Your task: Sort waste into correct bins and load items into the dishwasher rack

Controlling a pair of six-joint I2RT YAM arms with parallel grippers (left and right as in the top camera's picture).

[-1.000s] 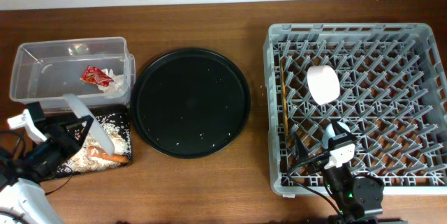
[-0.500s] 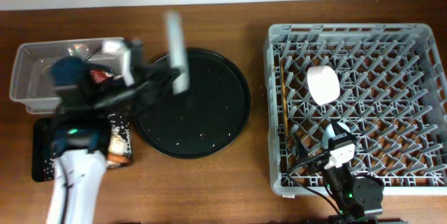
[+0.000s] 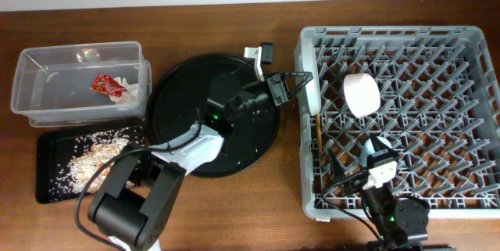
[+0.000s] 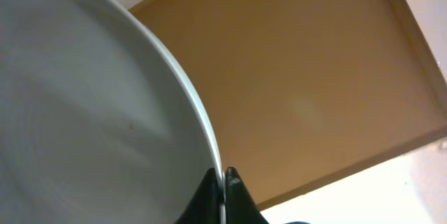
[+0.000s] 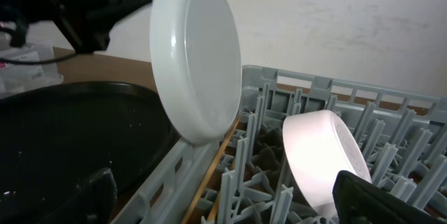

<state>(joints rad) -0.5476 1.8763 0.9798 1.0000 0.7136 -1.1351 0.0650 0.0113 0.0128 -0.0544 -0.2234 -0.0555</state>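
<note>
My left gripper is shut on the rim of the round white plate and holds it on edge above the left wall of the grey dishwasher rack. The left wrist view shows the fingers pinching the plate's rim. In the right wrist view the plate hangs over the rack wall. The white bowl stands among the pegs. The chopsticks lie along the rack's left side. My right gripper is open and empty inside the rack. I cannot make out the cup.
The large round black tray lies under my left arm. The clear tub holds the red wrapper and the white tissue. The shallow black tray holds the rice and scraps.
My left arm has swung with the plate from over the shallow black tray, across the round tray, to the rack's left edge. The right arm has not moved.
</note>
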